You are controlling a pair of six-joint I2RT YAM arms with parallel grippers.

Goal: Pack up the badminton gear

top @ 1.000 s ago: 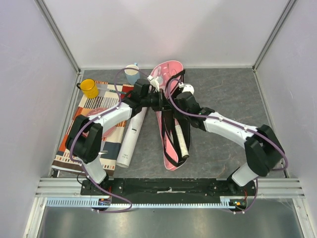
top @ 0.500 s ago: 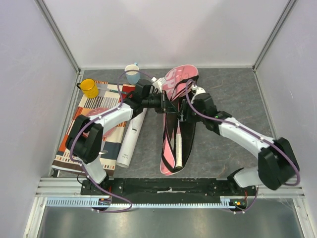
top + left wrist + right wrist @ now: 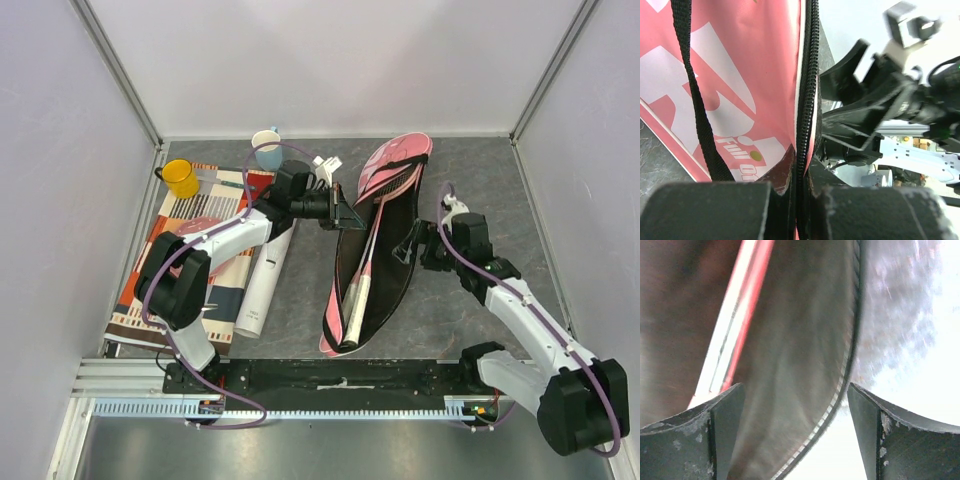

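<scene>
2 rackets [image 3: 354,305] inside pink bag [image 3: 387,278]; left hand [image 3: 346,214] pinches edge.

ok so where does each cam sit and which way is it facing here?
Top external: fixed above and behind the bases, looking down at the table; both arms show, left tool and right tool at opposite rims of the open racket bag.
Left wrist: looks past its fingers, clamped on the bag's zipper edge, toward the right arm.
Right wrist: looks between its spread fingers into the bag.
Shared: all see the bag.
</scene>
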